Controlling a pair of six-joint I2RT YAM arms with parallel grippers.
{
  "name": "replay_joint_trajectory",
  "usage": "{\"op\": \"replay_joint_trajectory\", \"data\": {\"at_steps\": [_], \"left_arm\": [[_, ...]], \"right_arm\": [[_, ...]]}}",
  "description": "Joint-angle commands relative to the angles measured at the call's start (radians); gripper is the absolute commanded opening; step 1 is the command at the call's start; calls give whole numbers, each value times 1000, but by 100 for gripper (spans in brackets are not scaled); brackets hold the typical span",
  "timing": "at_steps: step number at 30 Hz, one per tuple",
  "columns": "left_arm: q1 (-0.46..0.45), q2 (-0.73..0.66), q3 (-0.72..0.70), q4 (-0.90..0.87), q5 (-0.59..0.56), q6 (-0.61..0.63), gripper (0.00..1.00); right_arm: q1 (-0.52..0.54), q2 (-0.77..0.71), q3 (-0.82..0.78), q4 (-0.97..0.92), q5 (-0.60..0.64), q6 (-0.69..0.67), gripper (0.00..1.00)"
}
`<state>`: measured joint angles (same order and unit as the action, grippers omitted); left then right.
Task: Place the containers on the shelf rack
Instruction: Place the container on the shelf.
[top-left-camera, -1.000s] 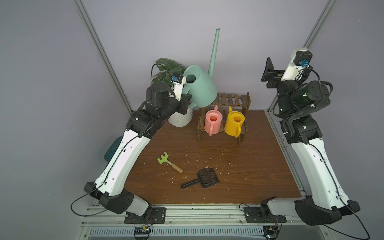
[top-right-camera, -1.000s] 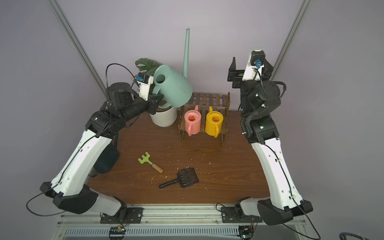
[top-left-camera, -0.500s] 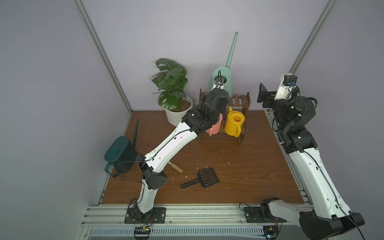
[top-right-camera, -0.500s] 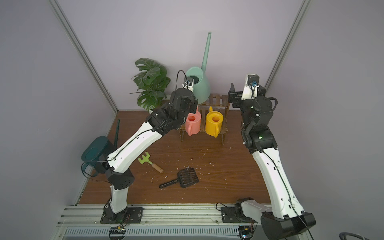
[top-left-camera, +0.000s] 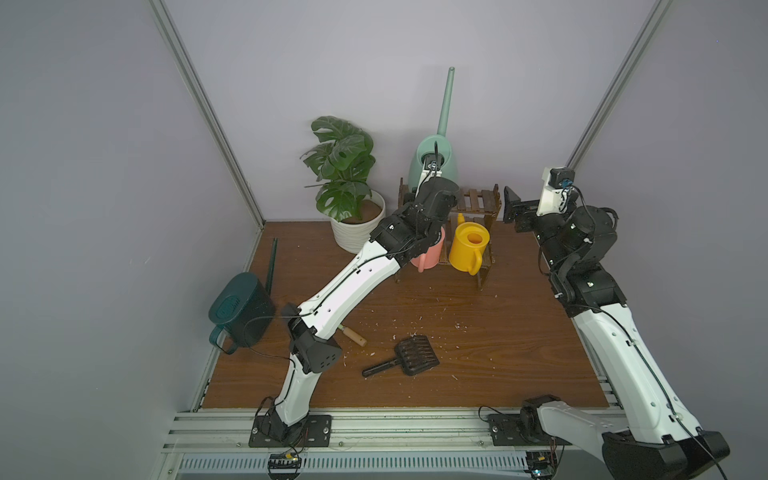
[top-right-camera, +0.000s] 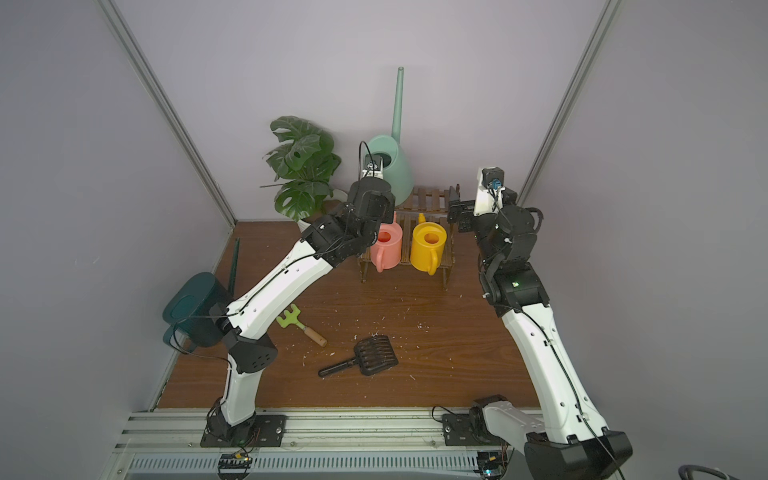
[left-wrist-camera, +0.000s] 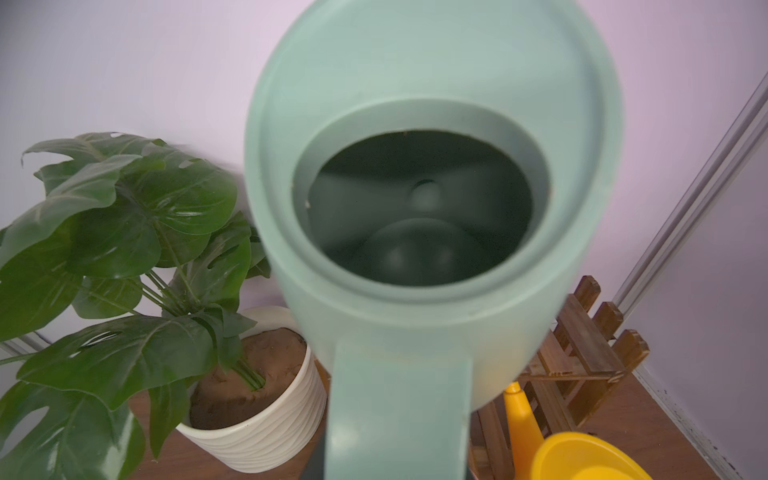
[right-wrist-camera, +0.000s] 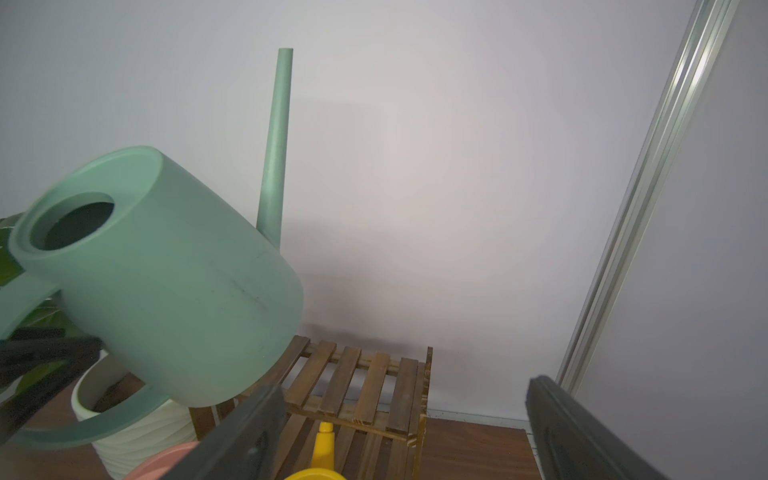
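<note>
Right wrist view: sage-green can (right-wrist-camera: 166, 282) hangs tilted over the left end of the shelf rack (right-wrist-camera: 365, 374) top tier, with the left gripper (right-wrist-camera: 54, 340) pinched on its handle. That side's crowded by the plant pot (top-left-camera: 353, 237), and the wall (right-wrist-camera: 457, 208) is close behind. The tier's right half is bare slats, and the right gripper (top-left-camera: 509, 208) gapes empty beside the rack.

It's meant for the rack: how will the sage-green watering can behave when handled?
The sage-green watering can is probably light: its inside looks empty. Its long spout puts weight high on one side, so it may tip if nudged. The smooth plastic handle could slip in a pinch.
</note>
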<state>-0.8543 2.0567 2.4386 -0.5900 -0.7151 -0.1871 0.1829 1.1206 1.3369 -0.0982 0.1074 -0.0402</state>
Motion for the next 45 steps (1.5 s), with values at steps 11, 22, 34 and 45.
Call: {"op": "replay_joint_trajectory", "data": {"at_steps": [11,22,34,45], "left_arm": [[71,48,26,85,49,-76,0],[78,71,17,83,49,-74,1],[84,74,-16,84,39,-77,8],[88,87,-13,86,29,-82,28]], "right_arm": [[-3,-28,-31,8,-20,-1,94],[-3,-35,-63,16,-21,4,94],[-6,-48,-83,17,-22,5,95],[-8,-51,-92,19,-23,0,94]]}}
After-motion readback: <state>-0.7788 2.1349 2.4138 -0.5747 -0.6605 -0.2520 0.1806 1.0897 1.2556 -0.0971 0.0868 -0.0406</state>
